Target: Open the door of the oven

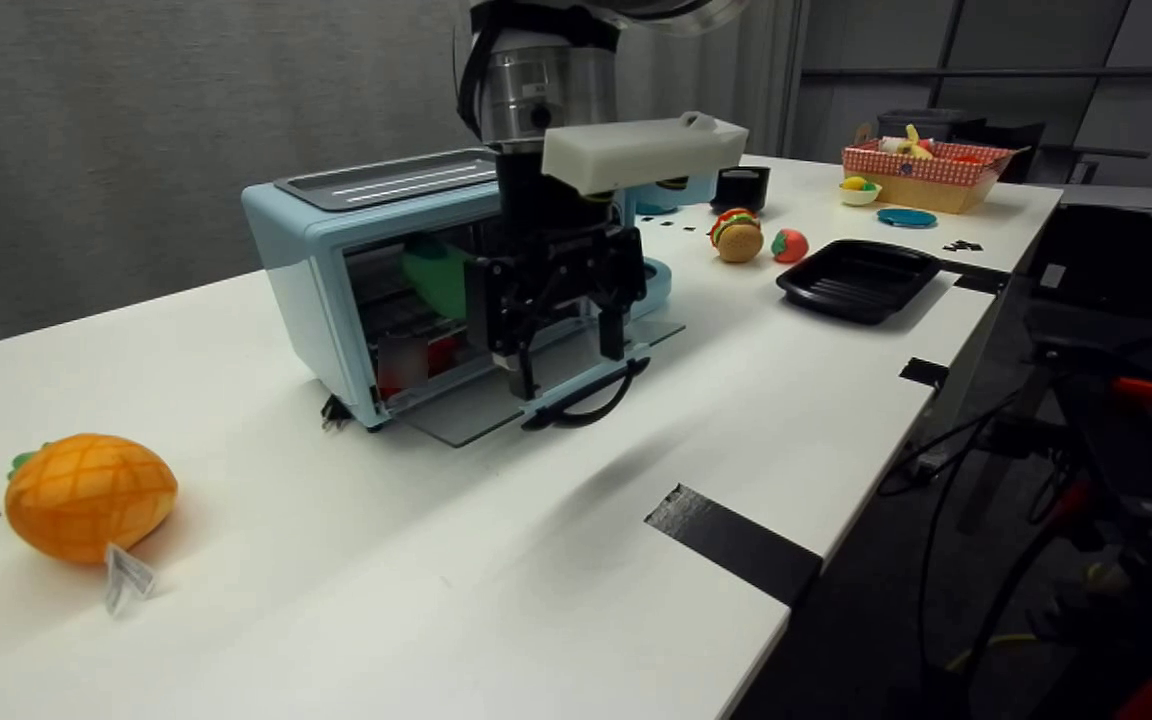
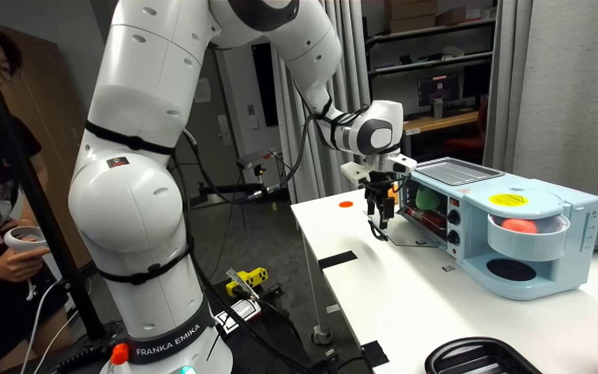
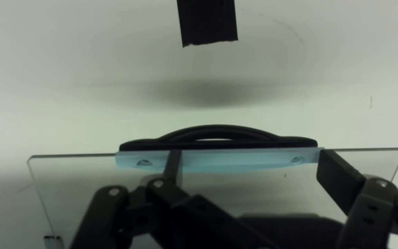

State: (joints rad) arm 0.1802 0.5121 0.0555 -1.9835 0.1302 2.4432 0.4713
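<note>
The light blue oven [image 1: 291, 265] stands on the white table, and it also shows in an exterior view [image 2: 525, 195]. Its glass door [image 1: 461, 412] is folded down, lying out about flat in front of the opening. The wrist view shows the door's clear pane [image 3: 88, 183], blue strip and black bar handle [image 3: 216, 133]. My gripper [image 1: 568, 365] points down over the door's outer edge. In the wrist view its fingers [image 3: 250, 154] are wide apart over the blue strip, with nothing held between them. Whether the fingertips touch the door I cannot tell.
A green item [image 1: 436, 275] and red items lie inside the oven. An orange pineapple toy [image 1: 91, 497] sits beside it. A black tray [image 1: 861, 280], burger [image 1: 736, 237], strawberry [image 1: 789, 245] and basket [image 1: 936, 185] stand farther along. A person [image 2: 3, 208] stands behind the arm.
</note>
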